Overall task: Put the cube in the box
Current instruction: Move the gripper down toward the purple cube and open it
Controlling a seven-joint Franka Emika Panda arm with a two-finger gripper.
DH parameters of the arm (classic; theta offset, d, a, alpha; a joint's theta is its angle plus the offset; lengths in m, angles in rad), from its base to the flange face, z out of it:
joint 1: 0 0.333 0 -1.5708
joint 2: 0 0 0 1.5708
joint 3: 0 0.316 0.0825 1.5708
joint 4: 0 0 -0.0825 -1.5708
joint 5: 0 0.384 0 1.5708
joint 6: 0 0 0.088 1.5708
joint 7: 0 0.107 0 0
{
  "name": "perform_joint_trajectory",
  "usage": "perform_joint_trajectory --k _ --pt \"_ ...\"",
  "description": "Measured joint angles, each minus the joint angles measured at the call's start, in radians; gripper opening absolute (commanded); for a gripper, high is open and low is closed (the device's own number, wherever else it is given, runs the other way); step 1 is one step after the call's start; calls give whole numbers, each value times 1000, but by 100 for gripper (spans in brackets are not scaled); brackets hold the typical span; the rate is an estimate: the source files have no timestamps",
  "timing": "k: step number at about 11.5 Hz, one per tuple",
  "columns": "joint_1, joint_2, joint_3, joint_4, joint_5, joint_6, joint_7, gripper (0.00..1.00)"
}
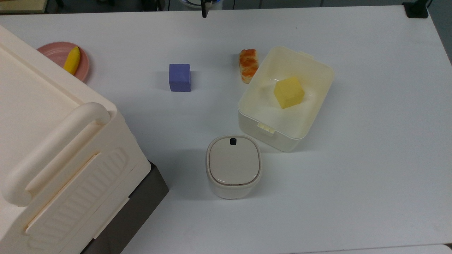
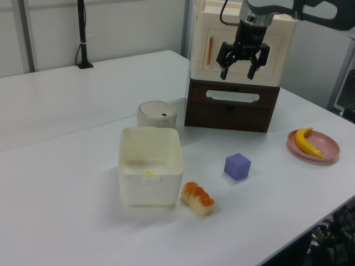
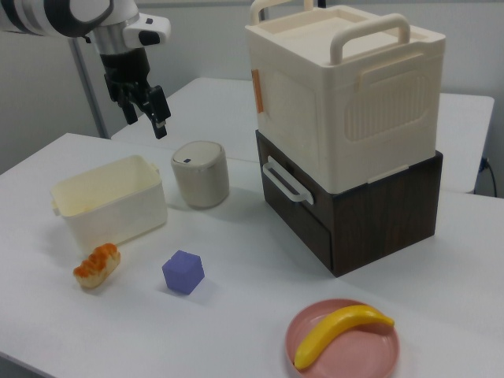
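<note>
Nothing done yet: in the top view, left of centre, I see the cube (image 1: pixel 179 77) on the table, well apart from the box (image 1: pixel 286 99) at centre right, which holds a yellow cube (image 1: pixel 289 92). My gripper (image 2: pixel 242 65) hangs high at the left view's upper right, fingers spread, empty; approach, grasp, carry and drop are all left.

The gripper (image 3: pixel 145 110) hangs in the air, fingers apart, above and behind the box (image 3: pixel 110 200). The cube (image 3: pixel 183 272) sits on the table (image 3: pixel 260 315) in front of the box, apart from it, with a bread roll (image 3: pixel 96 264) to its left. A canister (image 3: pixel 201 173) stands just right of the box.
</note>
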Motion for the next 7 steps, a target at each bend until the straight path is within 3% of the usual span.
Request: perform_joint_trajectory --k 3,7 --pt "0 0 -12 0 52 0 -68 100" --pt "0 0 -18 0 60 0 -91 100"
